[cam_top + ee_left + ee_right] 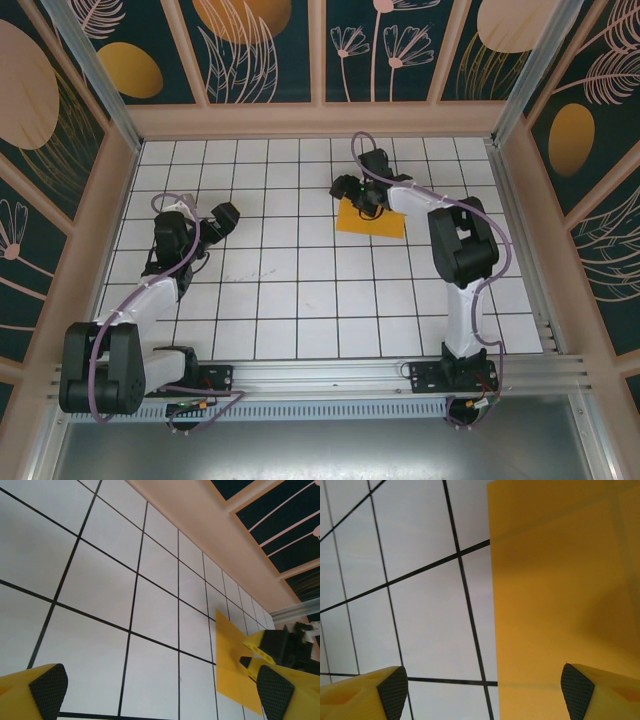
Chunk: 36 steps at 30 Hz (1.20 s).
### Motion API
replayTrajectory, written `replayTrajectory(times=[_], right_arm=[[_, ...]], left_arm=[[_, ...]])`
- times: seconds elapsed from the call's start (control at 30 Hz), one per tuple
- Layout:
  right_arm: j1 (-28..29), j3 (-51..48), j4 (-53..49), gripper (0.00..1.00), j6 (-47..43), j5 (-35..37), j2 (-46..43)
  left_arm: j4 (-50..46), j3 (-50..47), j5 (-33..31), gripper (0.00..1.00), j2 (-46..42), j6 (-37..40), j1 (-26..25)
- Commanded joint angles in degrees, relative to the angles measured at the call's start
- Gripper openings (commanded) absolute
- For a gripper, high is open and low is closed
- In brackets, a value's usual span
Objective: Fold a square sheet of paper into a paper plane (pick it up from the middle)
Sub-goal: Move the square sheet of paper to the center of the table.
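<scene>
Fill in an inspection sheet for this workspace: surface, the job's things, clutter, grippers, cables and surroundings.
Surface: white table with black grid lines.
Job's things: square sheet of paper, orange-yellow, lying flat on the table, not yet a plane.
Clutter: nothing seen.
Grippers: left gripper open above bare tiles; right gripper open, straddling one edge of the sheet, one finger over paper and one over tile.
Cables: purple cables run along both arms.
Surroundings: dark floral wall panels; metal rail at the near edge.
</scene>
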Motion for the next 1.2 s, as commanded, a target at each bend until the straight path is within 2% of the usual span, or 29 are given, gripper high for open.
replayTrajectory(times=[0.0, 0.23, 0.57, 0.73, 0.87, 1.03, 1.17], right_arm=[[0.6, 2.1, -5.1, 0.83, 0.2, 0.8, 2.2], [2.1, -1.3, -7.2, 0.82, -0.5, -1.9, 3.4], [11.5, -19.4, -2.2, 0.81, 1.0, -3.6, -4.7], [13.6, -20.0, -1.2, 0.81, 2.8, -5.8, -9.6], [13.2, -15.6, -4.7, 0.81, -0.2, -2.0, -13.4], [8.8, -15.1, -6.3, 0.81, -1.9, 4.0, -13.9], [4.1, -17.6, -3.6, 0.81, -3.4, 0.8, -13.0]], left_arm=[[2.7, -1.1, 2.4, 0.99, 0.2, -1.3, -0.5], [2.6, -3.2, 1.4, 0.99, -2.6, -3.6, -2.1], [-0.2, -7.7, -1.6, 0.99, -9.9, -5.5, -5.3], [-0.9, -8.9, -1.6, 0.99, -11.6, -6.1, -6.3], [-1.2, -9.5, -1.3, 0.99, -11.8, -6.1, -7.6], [0.2, -9.1, -0.6, 0.99, -11.0, -6.7, -9.1], [1.2, -8.4, 0.2, 0.99, -9.4, -6.2, -10.5]])
